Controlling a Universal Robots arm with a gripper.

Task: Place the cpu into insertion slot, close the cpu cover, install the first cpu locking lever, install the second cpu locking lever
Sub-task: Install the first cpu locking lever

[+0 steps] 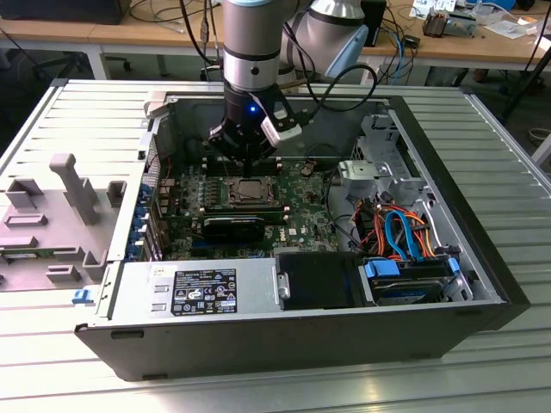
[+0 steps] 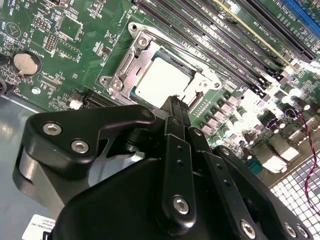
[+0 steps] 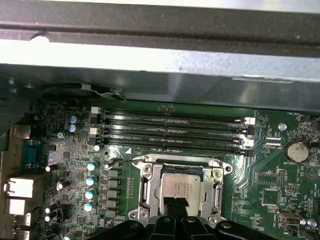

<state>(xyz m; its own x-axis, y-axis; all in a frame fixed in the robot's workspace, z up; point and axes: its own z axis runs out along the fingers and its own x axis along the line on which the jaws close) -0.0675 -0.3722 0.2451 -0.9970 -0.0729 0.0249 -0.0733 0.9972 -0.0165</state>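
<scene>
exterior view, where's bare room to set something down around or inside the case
Bare slatted table on the exterior view's right of the case and along its near side. Crowded inside: gripper at the cpu, cables by the drives.

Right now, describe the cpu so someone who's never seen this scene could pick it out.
Inside the open computer case, find the green motherboard on its floor. Beside the board's long black memory slots lies the cpu cover, a square silver frame. The cpu is the flat dull-grey square in that frame's window, the only plain smooth plate among small parts.
</scene>
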